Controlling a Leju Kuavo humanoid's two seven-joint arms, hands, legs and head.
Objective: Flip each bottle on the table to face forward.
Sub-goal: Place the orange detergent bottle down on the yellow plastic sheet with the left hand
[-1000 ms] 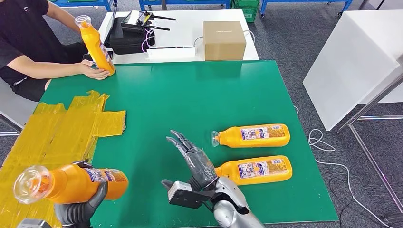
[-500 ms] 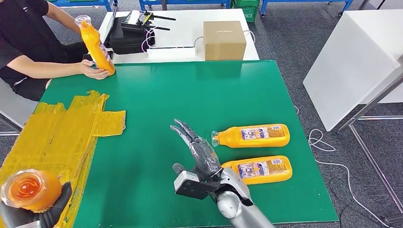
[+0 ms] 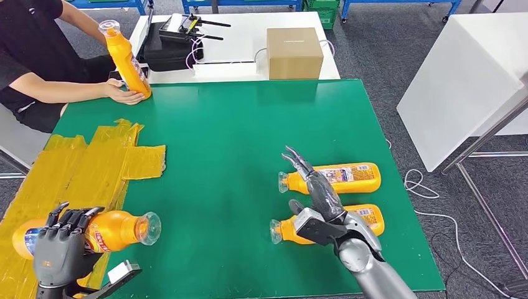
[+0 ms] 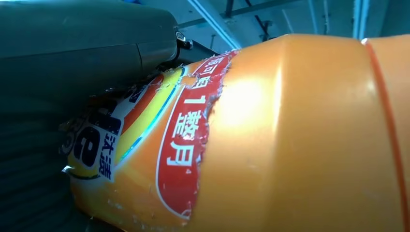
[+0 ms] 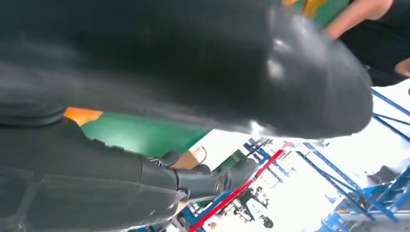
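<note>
My left hand (image 3: 61,242) grips an orange bottle (image 3: 117,229) near the table's front left, over the yellow tape; the bottle lies level with its clear cap pointing right. In the left wrist view the bottle (image 4: 300,145) shows a red and yellow label beside my thumb (image 4: 72,53). Two more orange bottles lie on the right of the green table (image 3: 236,124), caps to the left: a far one (image 3: 342,177) and a near one (image 3: 368,218). My right hand (image 3: 319,198) hovers over their necks with fingers spread, partly hiding the near one. My right thumb (image 5: 193,63) looms in the right wrist view.
A person at the back left holds an upright orange bottle (image 3: 124,57) on the table corner. A patch of yellow tape (image 3: 81,168) covers the left side. A cardboard box (image 3: 294,52) and black gear (image 3: 171,47) sit on the white table behind. Another white table (image 3: 461,81) stands right.
My left hand has swung its bottle from cap-toward-camera to lying level, cap to the right. My right hand has moved right, over the two lying bottles.
</note>
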